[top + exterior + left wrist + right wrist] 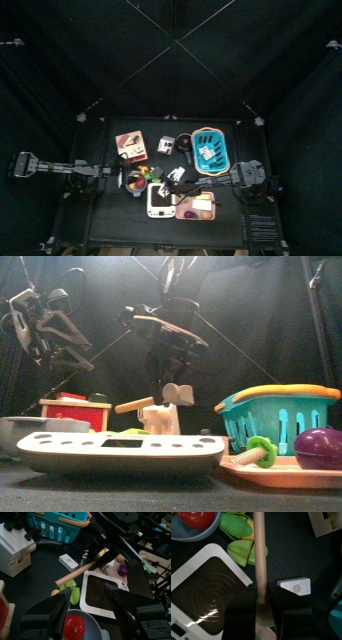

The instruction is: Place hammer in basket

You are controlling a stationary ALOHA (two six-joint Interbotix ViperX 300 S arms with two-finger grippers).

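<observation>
The hammer (258, 557) has a long pale wooden handle. My right gripper (261, 594) is shut on it near the head end, low over the table's middle (178, 187). In the left wrist view the handle (79, 572) slants out from the right gripper's jaws. In the front view the handle (134, 405) sticks out leftward below the right gripper (174, 388). The oval teal basket (211, 147) with its orange rim stands behind, to the right (281, 416). My left gripper (90, 594) is open and empty, left of the hammer.
A white rectangular toy cooktop (204, 592) lies under the handle, at the table's front (120, 451). Green toy pieces (241, 547) and a bowl with a red ball (198, 518) lie beside it. A small white block (296, 587), a white knife block (13, 549), a pink-brown box (130, 145) and a purple piece (318, 446) stand around.
</observation>
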